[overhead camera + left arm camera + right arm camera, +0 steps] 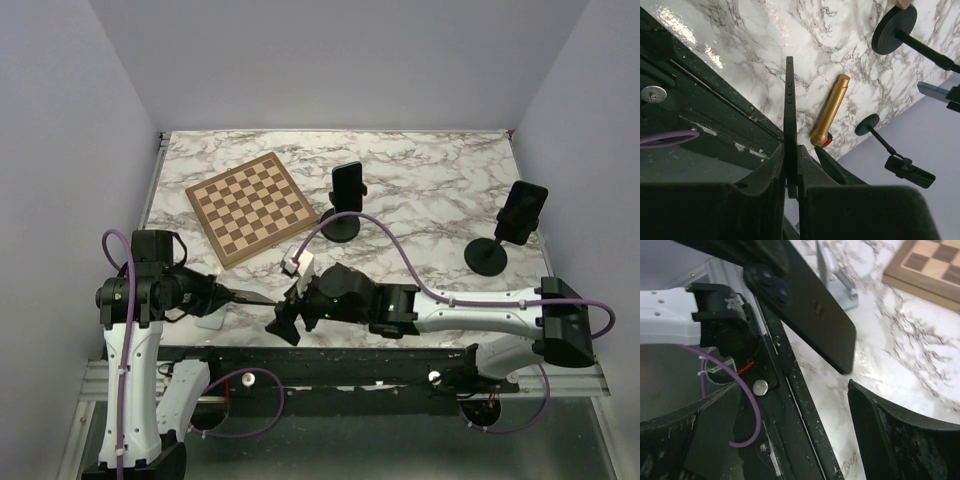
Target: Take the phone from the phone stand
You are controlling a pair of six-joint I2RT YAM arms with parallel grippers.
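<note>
My left gripper (232, 294) is shut on a black phone (252, 297), holding it on edge and out to the right above the table's near edge. In the left wrist view the phone (789, 105) stands edge-on between the two fingers (812, 170). The pale grey phone stand (212, 319) sits just below the left gripper, with nothing on it. It also shows behind the phone (815, 310) in the right wrist view as a grey stand (838, 276). My right gripper (288, 318) is open just short of the phone's free end, its fingers (900, 435) wide apart with nothing between them.
A chessboard (252, 207) lies at the back left. Two black stands with dark phones on them stand at mid-table (346, 195) and at the right (518, 215). A gold cylinder (831, 110) lies on the marble. The black front rail (790, 390) runs under the right gripper.
</note>
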